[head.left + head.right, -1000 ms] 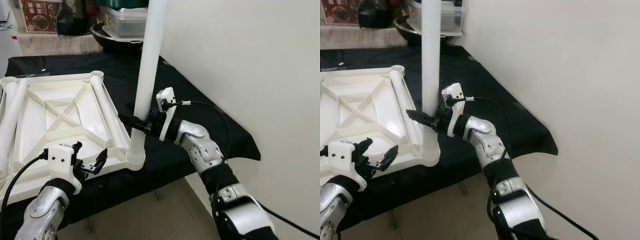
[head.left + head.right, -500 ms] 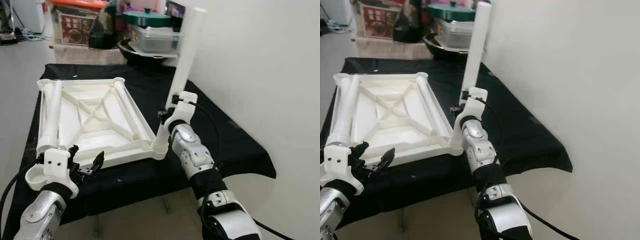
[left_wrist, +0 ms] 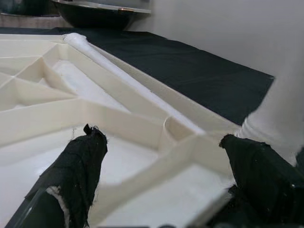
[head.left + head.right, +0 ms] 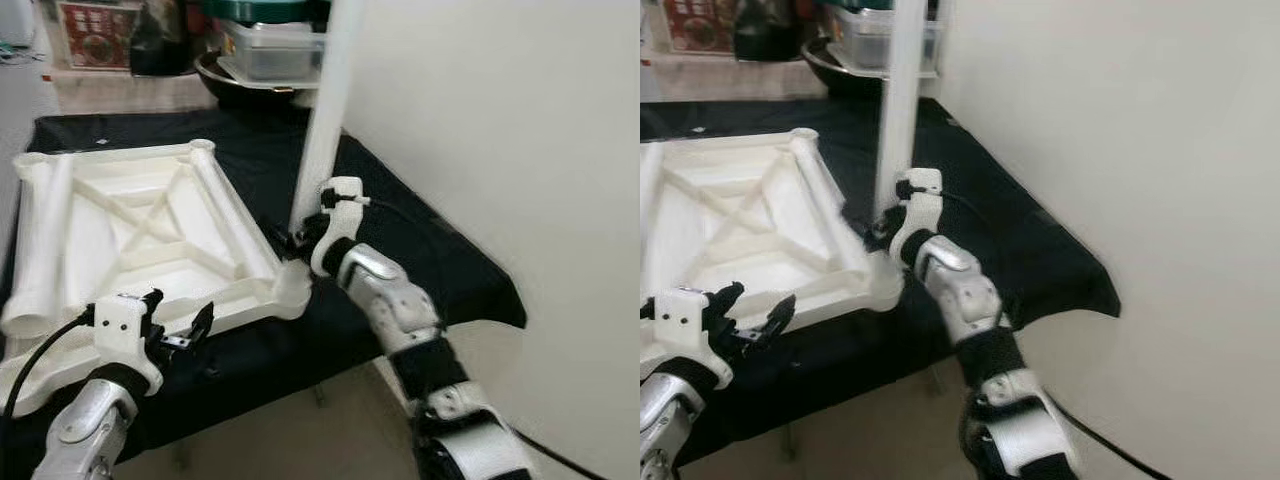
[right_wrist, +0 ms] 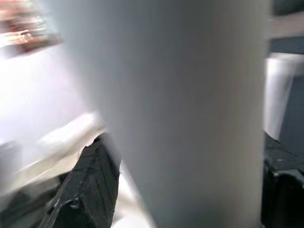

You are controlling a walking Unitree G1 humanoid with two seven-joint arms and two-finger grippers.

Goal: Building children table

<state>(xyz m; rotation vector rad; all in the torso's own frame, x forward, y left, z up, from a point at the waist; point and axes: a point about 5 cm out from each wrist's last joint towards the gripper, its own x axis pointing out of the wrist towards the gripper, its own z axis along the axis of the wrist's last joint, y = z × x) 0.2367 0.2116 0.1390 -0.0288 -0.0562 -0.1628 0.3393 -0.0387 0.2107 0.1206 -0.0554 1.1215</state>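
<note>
Near you, left gripper (image 4: 180, 330) hangs at the near edge of the tabletop (image 4: 130, 230), fingers spread, nothing between them, tips aimed at the near rim. The tabletop lies upside down, ribs up, on the black cloth (image 4: 420, 250) of the work table.

Right gripper (image 4: 297, 238) is the one at work: it's pinching the leg (image 4: 322, 120) low down, just above the near-right corner socket (image 4: 292, 285). The leg's long axis is nearly upright, tipped slightly away toward the wall, foot at the socket; you can't tell if it's fully seated. Your next move looks like a straight push down along that axis, and right arm is nearer.

A loose leg (image 4: 45, 245) lies flat along the tabletop's left side, left arm closer to it.

Beyond: white wall (image 4: 520, 130) on the right, a dark bowl (image 4: 235, 80) and boxes at the back
</note>
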